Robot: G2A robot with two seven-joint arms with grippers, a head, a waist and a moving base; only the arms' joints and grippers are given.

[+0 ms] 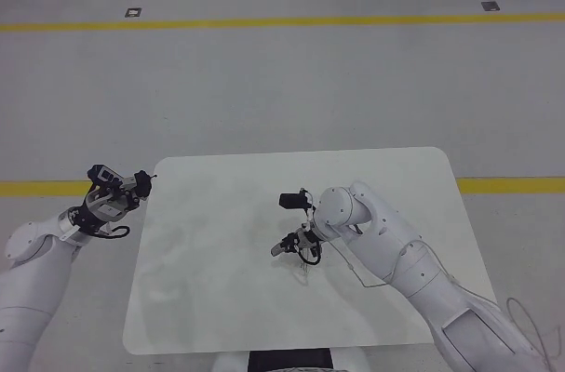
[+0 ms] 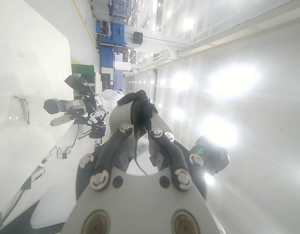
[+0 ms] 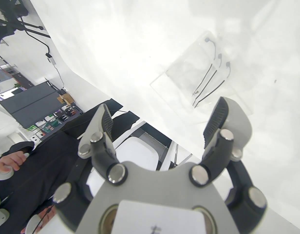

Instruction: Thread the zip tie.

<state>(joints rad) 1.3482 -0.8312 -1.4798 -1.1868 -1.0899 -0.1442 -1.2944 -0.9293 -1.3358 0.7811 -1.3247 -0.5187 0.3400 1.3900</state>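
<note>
**A:** Left edge of the white rounded table [image 1: 356, 186]. The left gripper [image 2: 138, 101] hangs just off the edge, its fingers pressed together on a thin black strand [image 2: 137, 144] that trails back toward the palm. Probably a zip tie, but I can't confirm it.

**B:** And the other ties?

**A:** Mid-table, between the two arms. Three thin black plastic zip ties [image 3: 208, 83] lie flat in a clear plastic tray [image 3: 184, 71]. It may only be a sheet. They sit side by side and nearly parallel. Each has a small blocky head at one end, a slight curve just behind it, then a straight narrow tail.

**B:** How will they handle?

**A:** My guess is almost weightless, springy and slick. They lie flat on smooth plastic, so they are likely to skate away from a pinch. I'd grip just behind the head, where the tie is thickest. For threading, I'd hold the tail close to its tip, since a long free end would flex and miss the slot.

**B:** Right side?

**A:** The right gripper [image 3: 162, 105] is low over the table, close to the tray. Its jaws are spread wide and it holds nothing.
</note>
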